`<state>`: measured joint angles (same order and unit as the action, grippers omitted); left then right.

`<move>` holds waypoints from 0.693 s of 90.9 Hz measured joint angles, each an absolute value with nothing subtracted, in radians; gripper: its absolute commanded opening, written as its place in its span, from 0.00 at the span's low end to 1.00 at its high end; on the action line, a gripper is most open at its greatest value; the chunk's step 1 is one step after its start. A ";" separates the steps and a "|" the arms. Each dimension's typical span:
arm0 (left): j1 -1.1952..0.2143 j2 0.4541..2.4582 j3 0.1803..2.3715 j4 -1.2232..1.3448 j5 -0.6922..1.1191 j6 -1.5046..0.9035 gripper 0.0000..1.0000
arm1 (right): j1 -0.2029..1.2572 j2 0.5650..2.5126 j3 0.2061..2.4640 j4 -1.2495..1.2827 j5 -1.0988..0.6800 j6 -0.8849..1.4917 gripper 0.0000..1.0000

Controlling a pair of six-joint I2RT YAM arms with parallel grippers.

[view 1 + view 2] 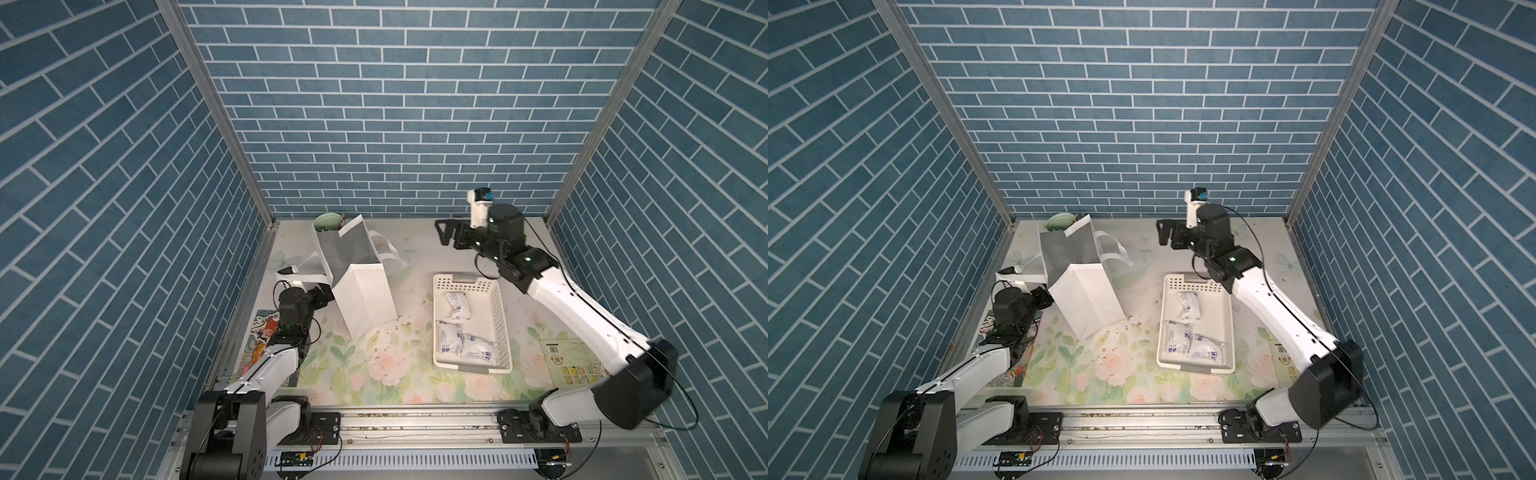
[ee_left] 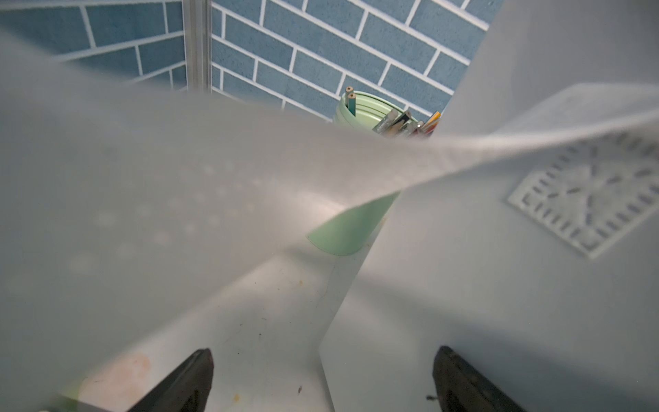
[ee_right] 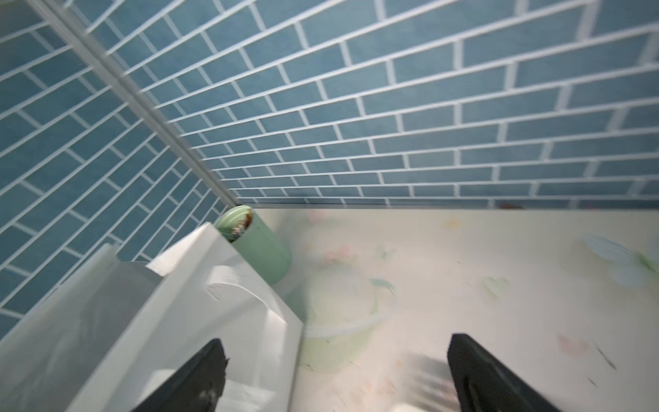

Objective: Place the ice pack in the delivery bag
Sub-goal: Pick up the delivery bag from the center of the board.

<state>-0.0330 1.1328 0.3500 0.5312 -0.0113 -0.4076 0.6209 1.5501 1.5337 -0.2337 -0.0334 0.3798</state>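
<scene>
The delivery bag (image 1: 365, 299) (image 1: 1088, 299), white with silver lining, stands tilted at the back left, its mouth open upward. Three white ice packs with blue print (image 1: 457, 306) (image 1: 1188, 305) lie in the white perforated basket (image 1: 506, 320) to its right. My left gripper (image 1: 319, 298) (image 2: 322, 356) is open, low against the bag's left wall (image 2: 499, 303), with a strap handle (image 2: 178, 214) draped across the wrist view. My right gripper (image 1: 446, 235) (image 3: 338, 342) hangs open and empty in the air behind the basket, right of the bag (image 3: 178, 321).
A green pencil cup (image 1: 326, 222) (image 2: 360, 110) (image 3: 264, 246) stands in the back left corner behind the bag. A printed booklet (image 1: 573, 361) lies at the right edge, a colourful one (image 1: 262, 332) under the left arm. Crumbs (image 1: 382, 332) dot the floral mat.
</scene>
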 measured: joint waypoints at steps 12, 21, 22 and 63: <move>-0.033 1.150 0.366 0.516 0.006 -0.406 1.00 | 0.731 1.889 2.057 -0.446 0.006 0.299 1.00; -0.033 1.150 0.367 0.508 0.012 -0.404 1.00 | 0.784 2.141 2.470 -0.600 0.028 0.253 1.00; -0.033 1.150 0.367 0.507 0.013 -0.404 1.00 | 0.788 2.164 2.508 -0.616 0.029 0.250 1.00; -0.033 1.131 0.365 0.506 0.043 -0.421 1.00 | 0.867 2.257 2.428 -0.753 0.051 0.208 0.73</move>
<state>-0.0326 1.1309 0.3653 0.5060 0.0425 -0.4206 0.8673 2.2574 2.4275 -0.7528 0.0509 0.2077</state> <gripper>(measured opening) 0.996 0.846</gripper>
